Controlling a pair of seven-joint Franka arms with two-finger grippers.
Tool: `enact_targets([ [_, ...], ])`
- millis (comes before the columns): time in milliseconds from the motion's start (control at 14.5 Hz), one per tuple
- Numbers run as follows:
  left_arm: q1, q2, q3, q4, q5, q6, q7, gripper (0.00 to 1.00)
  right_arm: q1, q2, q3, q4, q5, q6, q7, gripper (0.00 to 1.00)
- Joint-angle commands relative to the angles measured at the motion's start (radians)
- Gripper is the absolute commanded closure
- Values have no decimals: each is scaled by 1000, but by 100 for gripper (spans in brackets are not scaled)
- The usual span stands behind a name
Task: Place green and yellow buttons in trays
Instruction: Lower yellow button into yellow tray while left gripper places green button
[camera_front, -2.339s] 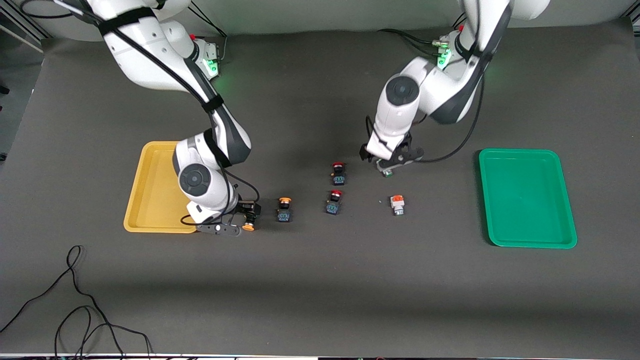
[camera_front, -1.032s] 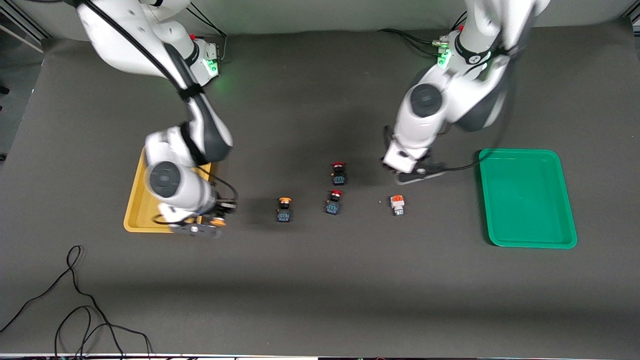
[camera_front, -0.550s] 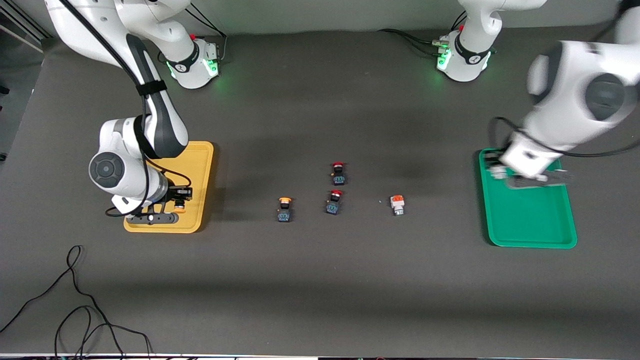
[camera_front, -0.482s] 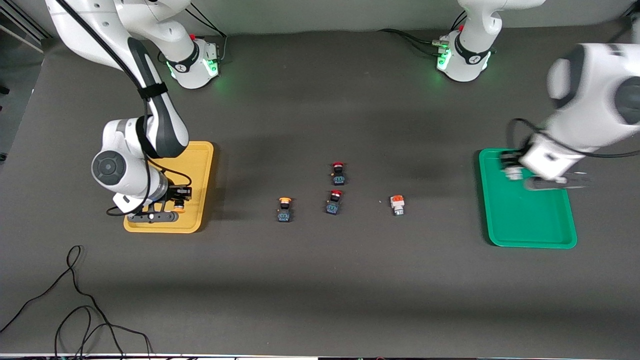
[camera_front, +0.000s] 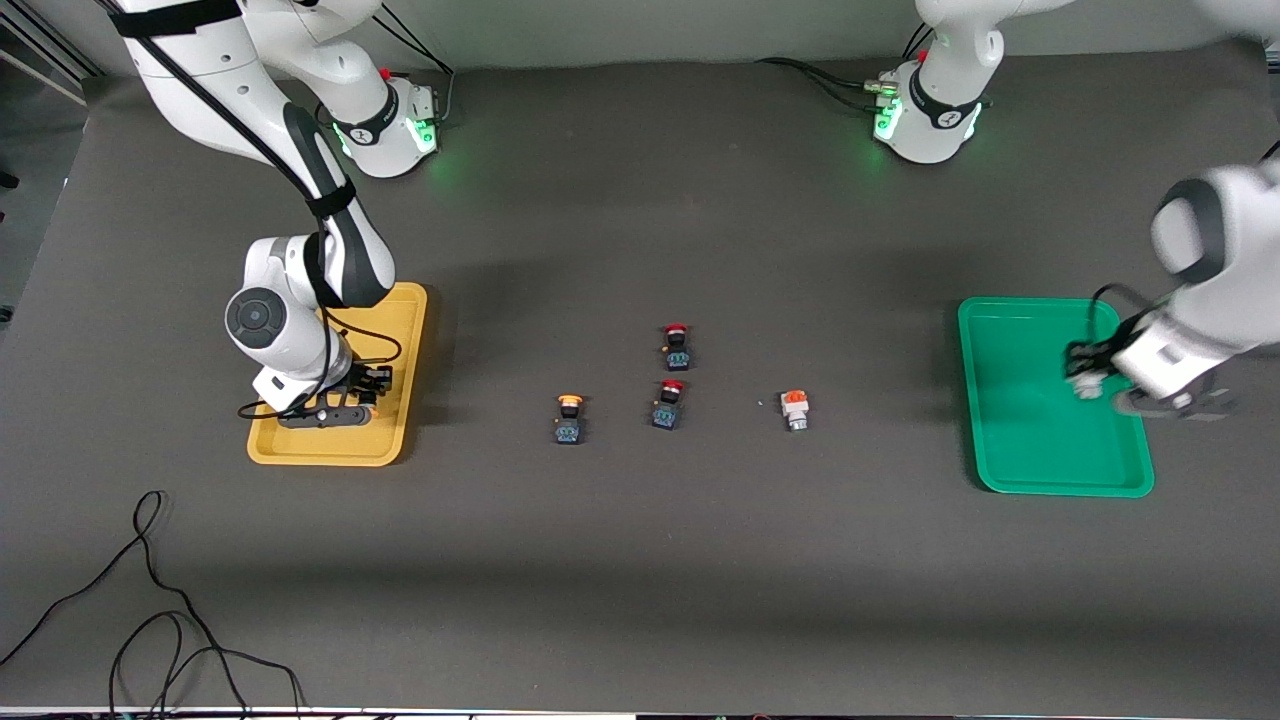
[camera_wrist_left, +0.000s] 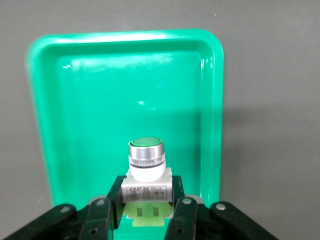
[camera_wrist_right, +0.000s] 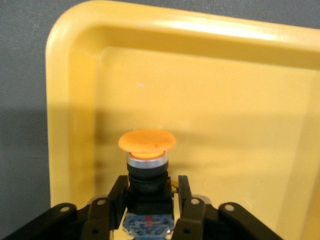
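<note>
Left claw (camera_wrist_left: 145, 215) is clamped on the green button (camera_wrist_left: 146, 159) over the green tray (camera_front: 1010, 440) at the frame's right; right claw (camera_wrist_right: 149, 212) grips the yellow button (camera_wrist_right: 146, 150) low over the yellow tray (camera_front: 405, 340) at mid-left, both likely poised for colour-matched release.

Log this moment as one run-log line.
left gripper: shut on green-capped white button, over green plastic tray | right gripper: grips yellow-capped black button, over yellow plastic tray

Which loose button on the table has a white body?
The orange-capped button, nearest the green tray; the other three loose ones are black-bodied.
</note>
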Motion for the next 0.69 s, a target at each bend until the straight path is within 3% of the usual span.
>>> enact_targets([
  [0,-24,102,-3,5,20,79,-11,100,6,-12,-10,-3,10,-1,-20,0],
  [275,-25,149,-2,2,27,99,-12,98,9,-78,-36,30,11,-125,-20,0],
  [344,-25,148,-3,5,44,91,-11,61,9,-100,-44,50,11,-170,-20,0],
  [413,-24,143,-3,11,53,79,-11,15,9,-115,-44,76,10,-217,-14,0],
  [482,-21,132,-3,13,53,73,-8,0,15,-126,-44,102,11,-256,-6,0],
  [619,-21,105,-5,64,53,-17,-8,0,18,-143,-36,168,11,-329,1,0],
])
